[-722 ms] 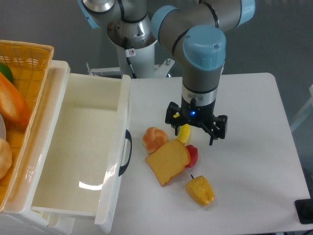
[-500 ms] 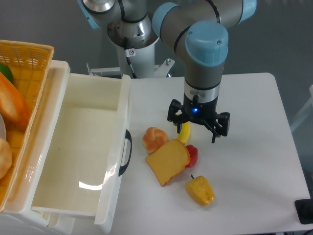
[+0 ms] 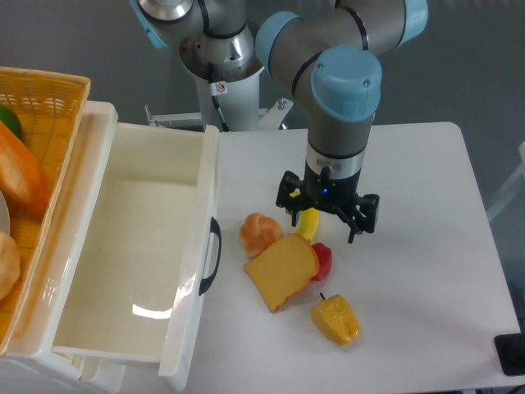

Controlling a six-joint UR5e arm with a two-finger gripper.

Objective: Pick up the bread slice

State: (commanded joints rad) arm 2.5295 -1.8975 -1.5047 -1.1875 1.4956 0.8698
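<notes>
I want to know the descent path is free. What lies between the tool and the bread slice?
In the camera view, a yellow banana-like piece sits behind the tool, just beyond the bread slice; a red piece touches the slice's right edge.

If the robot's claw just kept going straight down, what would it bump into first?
Probably something around the bread slice; the yellow banana-like piece lies behind the open gripper. The bread slice sits lower left in the picture. Depth is hard to judge from this one view, so it might reach the table instead.
</notes>
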